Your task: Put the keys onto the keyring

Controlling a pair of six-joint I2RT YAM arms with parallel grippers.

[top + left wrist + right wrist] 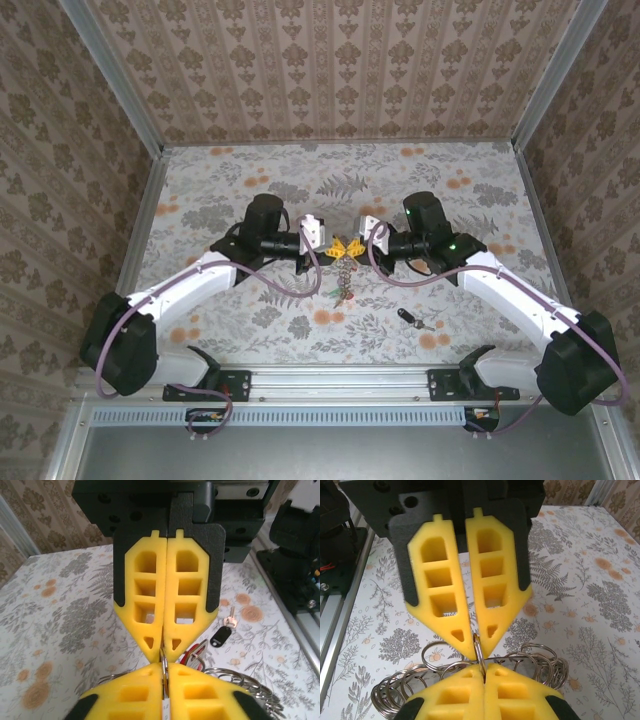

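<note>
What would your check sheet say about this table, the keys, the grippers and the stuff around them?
Surface: table, floral print, flat.
Job's things: keyring, a bunch of metal loops, held between the grippers; red key hangs beside it; black key lies loose on the table, on the right.
Clutter: nothing seen.
Grippers: left gripper and right gripper meet tip to tip, both shut on one thin loop of the keyring.
Cables: purple cables, one looping beside each arm.
Surroundings: patterned walls on three sides; metal rail at the near edge.
</note>
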